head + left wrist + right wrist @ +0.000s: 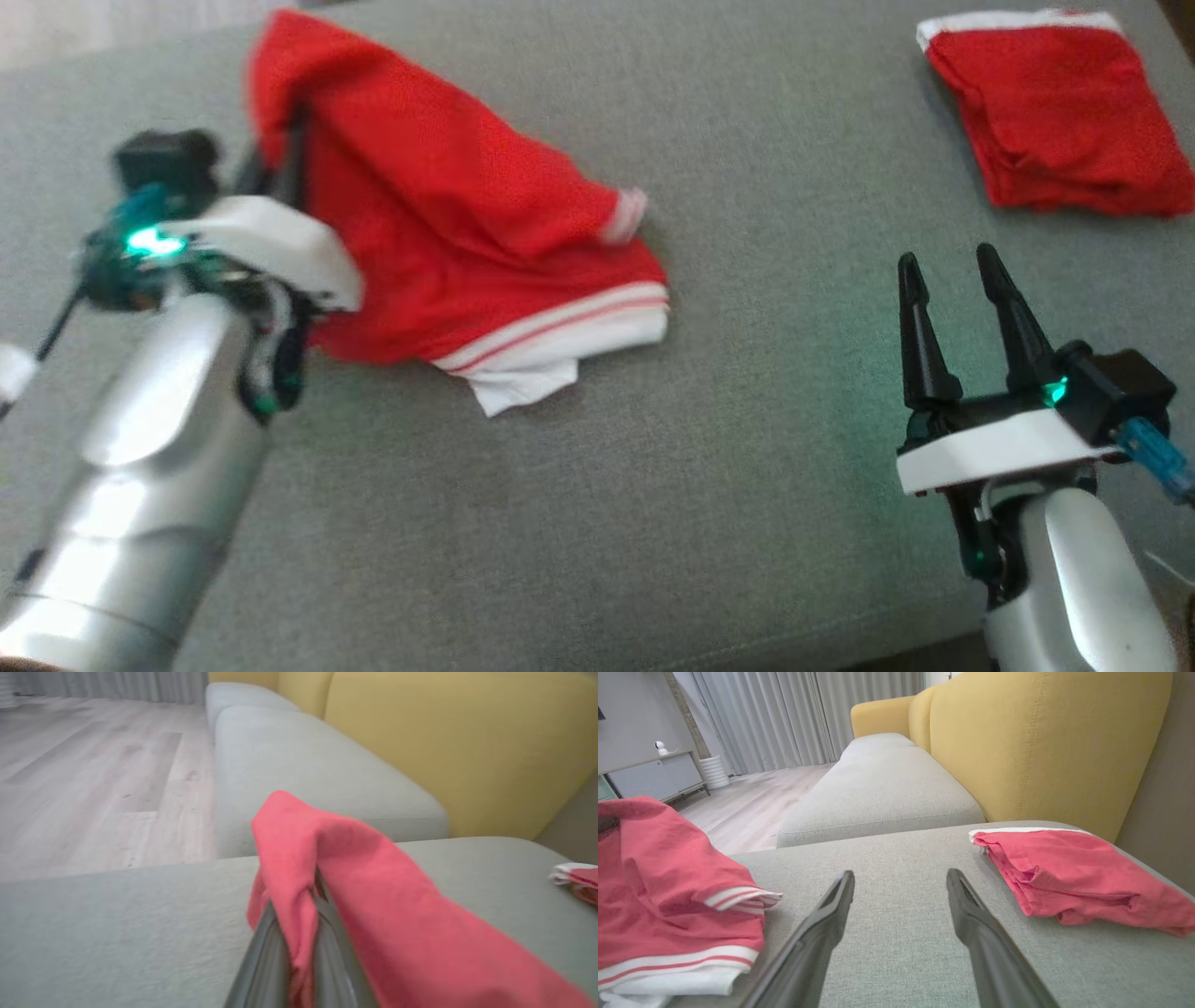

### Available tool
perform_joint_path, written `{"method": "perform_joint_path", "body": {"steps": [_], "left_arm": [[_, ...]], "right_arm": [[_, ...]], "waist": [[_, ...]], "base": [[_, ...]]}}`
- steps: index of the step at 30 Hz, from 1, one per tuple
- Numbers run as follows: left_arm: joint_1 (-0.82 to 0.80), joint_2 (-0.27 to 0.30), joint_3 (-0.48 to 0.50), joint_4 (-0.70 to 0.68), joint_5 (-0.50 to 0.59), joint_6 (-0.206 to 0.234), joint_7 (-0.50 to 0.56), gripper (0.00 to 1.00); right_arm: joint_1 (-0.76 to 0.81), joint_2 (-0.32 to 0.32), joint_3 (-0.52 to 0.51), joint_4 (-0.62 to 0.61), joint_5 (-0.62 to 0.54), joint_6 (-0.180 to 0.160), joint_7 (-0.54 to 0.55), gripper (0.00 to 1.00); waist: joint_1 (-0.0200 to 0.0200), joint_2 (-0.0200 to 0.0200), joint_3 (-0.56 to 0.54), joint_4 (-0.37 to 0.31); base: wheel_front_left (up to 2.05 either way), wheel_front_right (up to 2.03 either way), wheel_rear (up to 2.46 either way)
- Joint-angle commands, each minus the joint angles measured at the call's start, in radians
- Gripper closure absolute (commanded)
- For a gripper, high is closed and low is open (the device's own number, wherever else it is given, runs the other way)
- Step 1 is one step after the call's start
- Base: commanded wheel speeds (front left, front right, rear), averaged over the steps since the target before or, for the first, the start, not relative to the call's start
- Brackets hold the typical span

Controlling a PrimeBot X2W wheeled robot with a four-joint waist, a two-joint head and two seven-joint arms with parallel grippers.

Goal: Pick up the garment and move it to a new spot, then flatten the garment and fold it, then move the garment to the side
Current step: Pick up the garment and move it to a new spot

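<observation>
On the grey seat cushion (653, 523) of the sofa, we find a red garment (467, 215) with white striped trim, lying crumpled at the left of the head view. Its striped hem (560, 327) and one sleeve cuff (627, 215) rest on the cushion, while its upper part is raised off the surface. We note the left gripper (278, 154) clamped tight on this raised part, with red fabric pinched between its two dark fingers (261, 942) and draped over their tips. We see the right gripper (948, 261) at the lower right, over bare cushion, jaws spread wide and holding nothing, well apart from the garment. A second red garment (1064, 112), folded, lies at the far right of the cushion, near the yellow backrest (1041, 742).
</observation>
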Motion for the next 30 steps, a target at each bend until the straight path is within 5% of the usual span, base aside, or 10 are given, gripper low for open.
{"method": "perform_joint_path", "body": {"steps": [1,3,4,6,7,19,30], "left_arm": [[-0.046,0.044,0.053,-0.007,-0.001,0.010,-0.023,1.00],[-0.041,0.059,0.077,0.045,-0.008,0.017,-0.055,1.00],[-0.035,0.067,0.095,0.087,-0.017,0.019,-0.081,0.79],[-0.029,0.068,0.096,0.117,-0.019,0.009,-0.101,0.20],[-0.026,0.065,0.095,0.128,-0.021,0.003,-0.109,0.00],[0.049,0.069,0.071,0.104,-0.022,-0.069,-0.195,0.00],[0.377,0.076,0.063,-0.154,-0.032,0.018,-0.245,0.00]], "right_arm": [[-0.027,-0.004,0.024,-0.022,0.006,-0.001,-0.013,0.00],[-0.031,-0.004,0.026,-0.009,0.007,-0.001,-0.020,0.00],[-0.033,-0.004,0.025,0.005,0.005,-0.001,-0.028,0.00],[-0.034,-0.004,0.022,0.019,0.002,-0.001,-0.034,0.00],[-0.032,-0.004,0.020,0.025,0.001,-0.001,-0.035,0.00],[0.010,-0.004,0.016,0.036,-0.026,-0.001,-0.021,0.00],[0.107,-0.004,0.004,0.012,-0.031,-0.001,0.009,0.00]], "waist": [[-0.0002,-0.0001,0.033,-0.027],[-0.0002,-0.0001,0.042,-0.031],[-0.0002,-0.0001,0.045,-0.033],[-0.0002,-0.0001,0.039,-0.029],[-0.0002,-0.0001,0.033,-0.024],[-0.0002,-0.0001,-0.118,0.064],[-0.0002,-0.0001,-0.249,0.158]], "base": [[0.00,0.00,0.00],[0.00,0.00,0.00],[0.00,0.00,0.00],[0.00,0.00,0.00],[0.00,0.00,0.00],[0.00,0.00,0.00],[0.00,0.00,0.00]]}}
